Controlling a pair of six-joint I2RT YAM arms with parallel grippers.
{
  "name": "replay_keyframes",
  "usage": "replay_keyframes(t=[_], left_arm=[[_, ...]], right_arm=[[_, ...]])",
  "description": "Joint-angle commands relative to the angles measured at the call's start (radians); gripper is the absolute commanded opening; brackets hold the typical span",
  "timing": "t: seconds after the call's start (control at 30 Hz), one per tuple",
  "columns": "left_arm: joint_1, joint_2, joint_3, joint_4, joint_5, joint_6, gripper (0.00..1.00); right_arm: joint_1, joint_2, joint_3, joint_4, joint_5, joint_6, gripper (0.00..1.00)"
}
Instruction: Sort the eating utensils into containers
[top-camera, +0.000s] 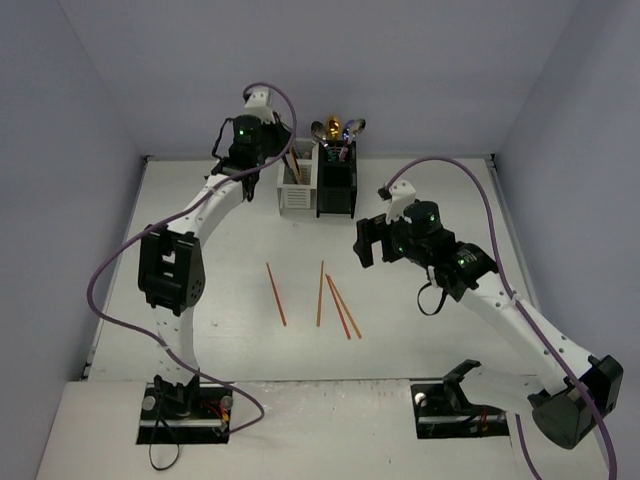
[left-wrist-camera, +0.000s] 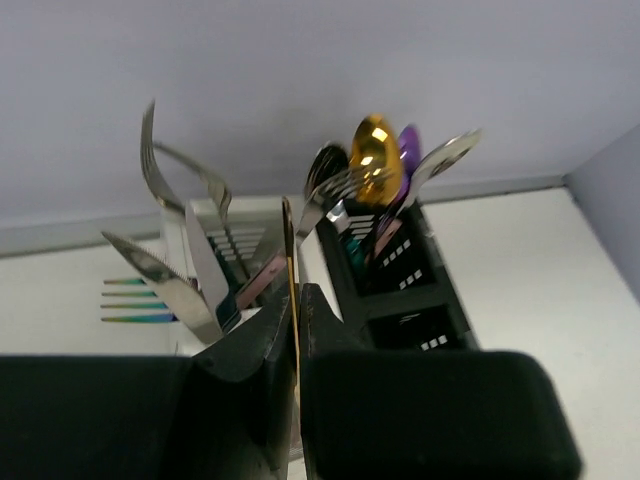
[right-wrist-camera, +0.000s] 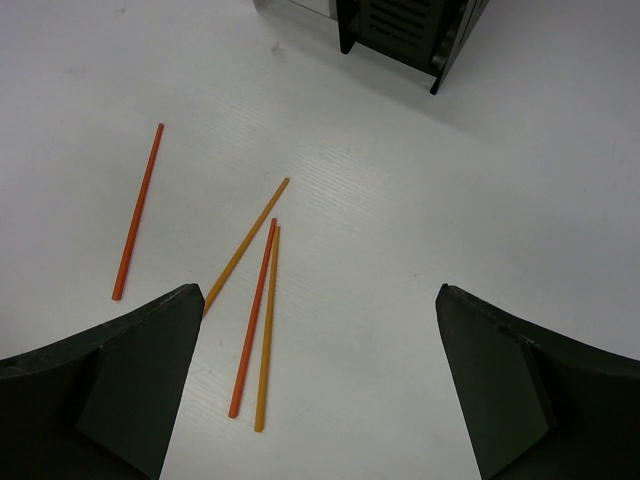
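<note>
Four orange-red chopsticks (top-camera: 320, 294) lie flat near the joined white caddy (top-camera: 297, 192) and black caddy (top-camera: 337, 187), both holding cutlery (left-wrist-camera: 375, 150).

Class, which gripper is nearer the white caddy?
Left. The left gripper sits close beside the white caddy, gripping a gold piece of cutlery over it; the right gripper hangs open farther off, above the table near the loose chopsticks.

Orange chopsticks (right-wrist-camera: 137, 211), white caddy (top-camera: 295, 190), black caddy (top-camera: 337, 186)

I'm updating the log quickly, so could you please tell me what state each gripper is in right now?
Left gripper: closed on a gold piece of cutlery.
Right gripper: open, holding nothing.
</note>
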Motion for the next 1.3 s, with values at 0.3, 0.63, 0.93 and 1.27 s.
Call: replay_keyframes(t=[0.3, 0.63, 0.93, 1.27], left_arm=[[0.003, 0.013, -0.032, 0.174, 0.003, 0.046, 0.19], [-0.004, -0.235, -0.242, 0.113, -0.162, 0.065, 0.63], [-0.176, -0.466, -0.372, -0.467, -0.464, -0.039, 0.64], [-0.315, -0.447, -0.641, -0.683, -0.433, -0.428, 0.64]], right_arm=[[-0.005, -0.011, -0.05, 0.028, -0.014, 0.039, 1.0], [-0.007, -0.038, -0.051, 0.013, 0.025, 0.058, 1.0], [-0.014, -0.065, -0.051, -0.045, 0.138, 0.103, 1.0], [-0.02, -0.075, -0.078, -0.084, 0.169, 0.141, 1.0]])
